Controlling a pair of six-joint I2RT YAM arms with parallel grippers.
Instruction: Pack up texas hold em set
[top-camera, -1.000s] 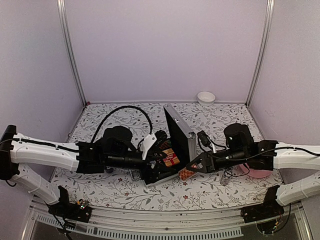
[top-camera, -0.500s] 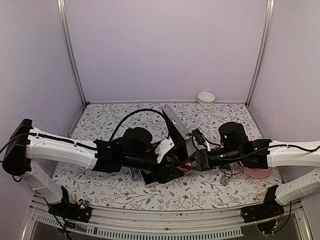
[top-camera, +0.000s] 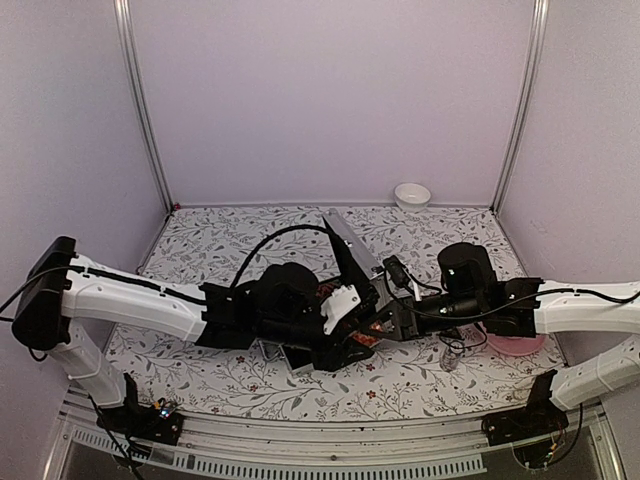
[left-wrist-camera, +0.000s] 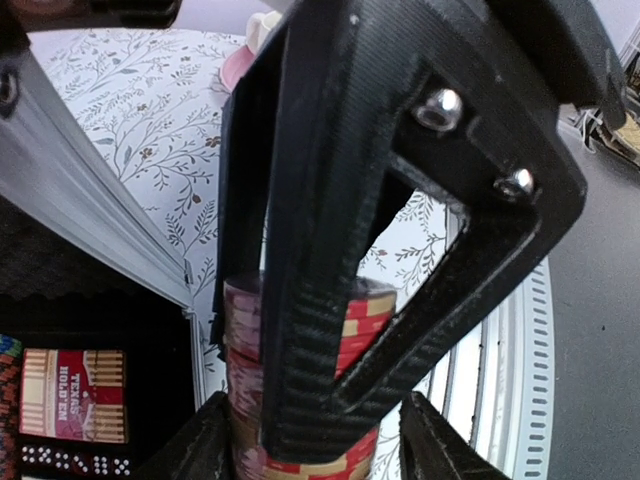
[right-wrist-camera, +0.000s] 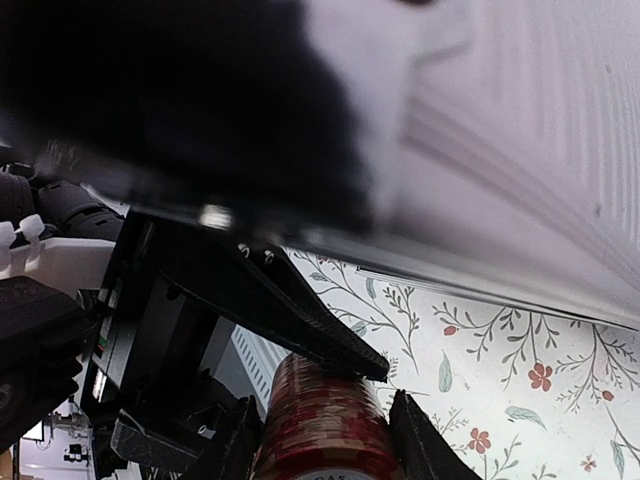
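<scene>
Swinging in from 9 o'clock over the last second, the left arm now crowds the middle of the table. The left end effector (left-wrist-camera: 315, 455) has narrowed until its fingers flank the short stack of red-and-white poker chips (left-wrist-camera: 360, 318). Whether they press on it yet I cannot tell, since a sliver of gap seems to remain on one side.

The right end effector (right-wrist-camera: 325, 445) is clamped on that same stack, one black finger on each side. It holds the stack just outside the rim at the 4 o'clock corner of the small silver aluminium briefcase with black lining (top-camera: 350, 255), whose lid stands open.

The step in hand looks like loading the chips — either a hand-over or a shared steadying. Next, I judge, the stack must clear the metal rim and go down into a free slot without toppling.

A red card deck (left-wrist-camera: 75, 393) already lies inside the case. The chips sit neatly aligned, their edges striped red and cream.
</scene>
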